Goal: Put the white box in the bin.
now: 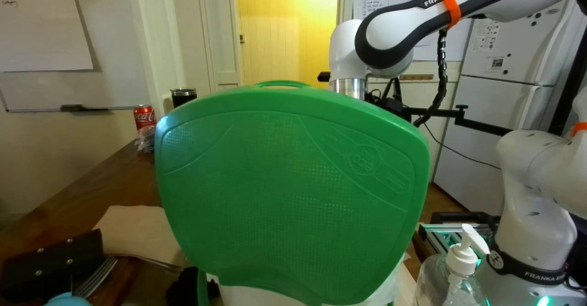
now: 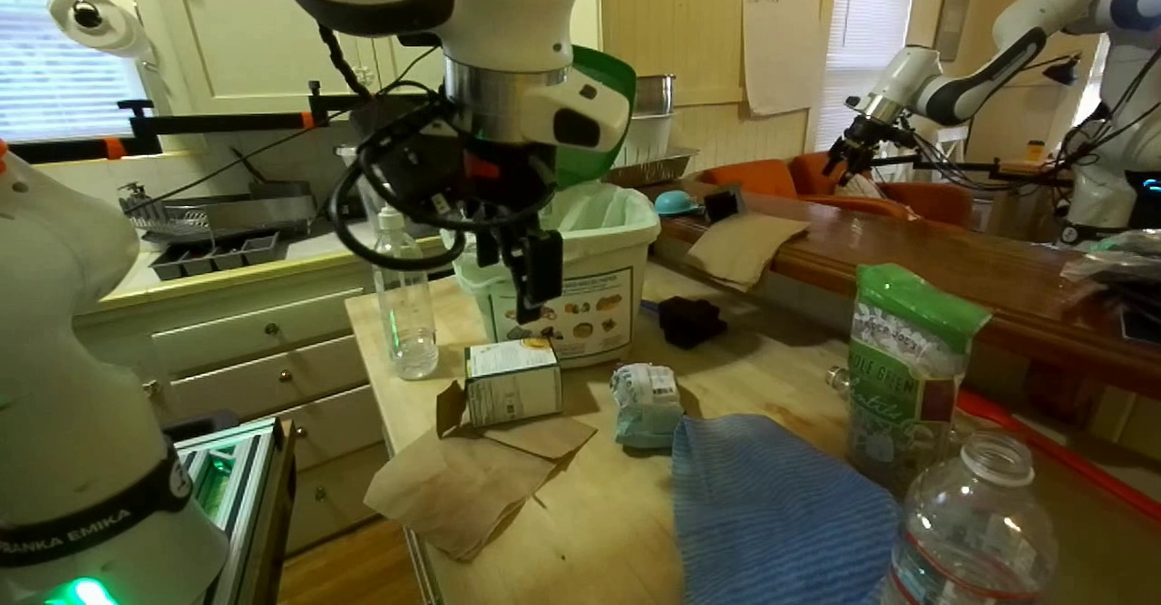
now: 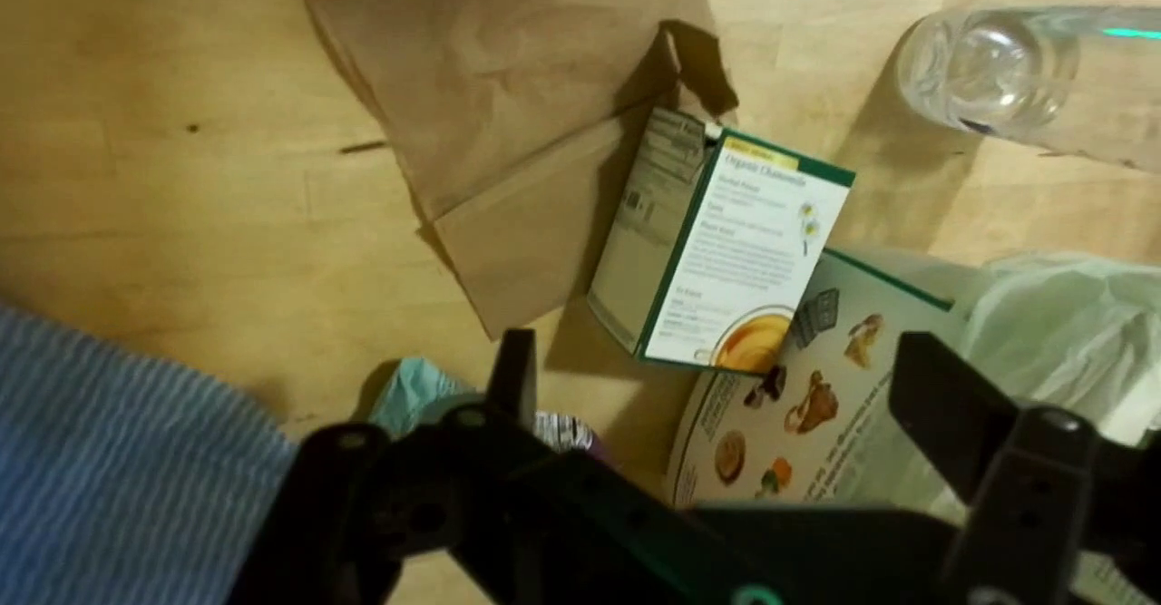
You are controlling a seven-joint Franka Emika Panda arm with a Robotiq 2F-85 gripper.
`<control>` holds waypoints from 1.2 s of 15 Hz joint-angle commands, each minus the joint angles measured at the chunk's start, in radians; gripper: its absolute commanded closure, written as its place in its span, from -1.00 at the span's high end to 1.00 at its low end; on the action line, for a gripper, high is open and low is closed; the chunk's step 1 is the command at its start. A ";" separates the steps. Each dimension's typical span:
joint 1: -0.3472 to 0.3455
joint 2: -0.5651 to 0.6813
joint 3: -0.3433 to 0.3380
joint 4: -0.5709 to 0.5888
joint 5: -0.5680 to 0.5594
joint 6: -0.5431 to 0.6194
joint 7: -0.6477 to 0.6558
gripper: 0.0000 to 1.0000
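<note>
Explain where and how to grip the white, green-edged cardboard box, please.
Probably grip the box from above, mid-length, across its shorter width: its printed face points up, and the open black gripper looks wide enough. The lined white bin may crowd one side.

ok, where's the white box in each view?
In an exterior view: not visible; green lid fills the middle.
In an exterior view: white box just left of centre, below middle.
Wrist view: white box just right of centre.
Shared landmark: clear pump bottle, lower right, left, upper right respectively.
</note>
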 commanded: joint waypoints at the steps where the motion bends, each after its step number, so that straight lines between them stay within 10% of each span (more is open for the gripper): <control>1: 0.003 0.000 0.000 -0.015 -0.001 -0.006 0.017 1.00; 10: 0.025 0.008 0.003 -0.047 0.013 0.025 -0.028 1.00; 18: 0.095 -0.009 0.052 -0.214 0.095 0.280 -0.062 1.00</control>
